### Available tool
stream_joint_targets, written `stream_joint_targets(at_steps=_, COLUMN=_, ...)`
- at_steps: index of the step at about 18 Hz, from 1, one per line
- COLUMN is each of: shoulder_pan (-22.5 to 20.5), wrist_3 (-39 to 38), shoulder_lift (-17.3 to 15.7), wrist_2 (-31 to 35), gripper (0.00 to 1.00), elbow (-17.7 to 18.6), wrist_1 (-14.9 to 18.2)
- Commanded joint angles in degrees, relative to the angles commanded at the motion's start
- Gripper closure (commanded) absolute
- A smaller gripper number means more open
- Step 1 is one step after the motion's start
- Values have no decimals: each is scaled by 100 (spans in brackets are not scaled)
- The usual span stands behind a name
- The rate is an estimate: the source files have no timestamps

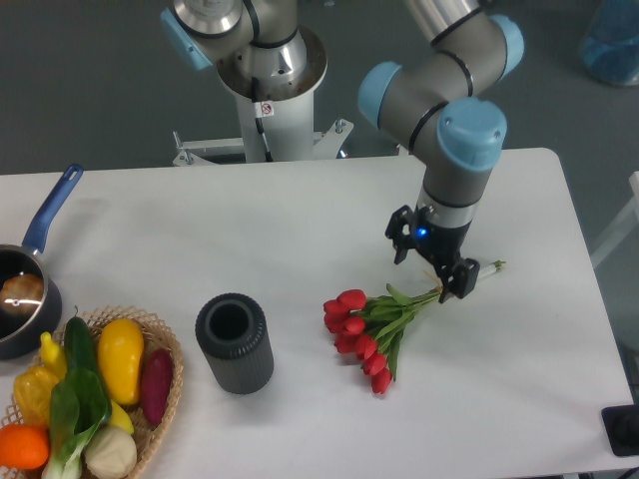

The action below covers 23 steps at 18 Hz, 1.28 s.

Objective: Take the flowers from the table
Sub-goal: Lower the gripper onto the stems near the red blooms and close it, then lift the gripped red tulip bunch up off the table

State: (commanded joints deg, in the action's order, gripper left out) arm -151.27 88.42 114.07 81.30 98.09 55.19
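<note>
The flowers, a bunch of red tulip buds with green leaves, lie on the white table right of centre. Their thin green stems run up and to the right, ending near the table's right side. My gripper hangs over the stems, pointing down. Its two black fingers stand apart, one to the upper left of the stems and the other right at them. The jaws are open and hold nothing. Whether a finger touches the stems I cannot tell.
A dark grey cylindrical vase stands upright left of the flowers. A wicker basket with colourful vegetables sits at the front left corner. A dark pot with a blue handle is at the left edge. The robot base stands behind the table.
</note>
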Motion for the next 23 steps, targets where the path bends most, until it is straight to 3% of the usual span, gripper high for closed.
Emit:
stream_joint_targets(at_steps=14, shoulder_pan=132, wrist_3=-282, shoulder_lift=624, wrist_2=0, gripper=1, elbow=-9, wrist_1=-483)
stream_joint_targets(at_steps=19, shoulder_pan=141, wrist_3=-299, shoulder_lift=590, wrist_2=9, gripper=63, elbow=-18, wrist_1=-475)
stream_joint_targets(at_steps=20, shoulder_pan=141, wrist_3=-299, shoulder_lift=563, wrist_2=0, gripper=70, elbow=-26, wrist_1=-475)
stream_joint_targets(at_steps=23, shoulder_pan=115, wrist_3=-308, shoulder_lift=441, wrist_2=-9, gripper=72, elbow=-26, wrist_1=-475)
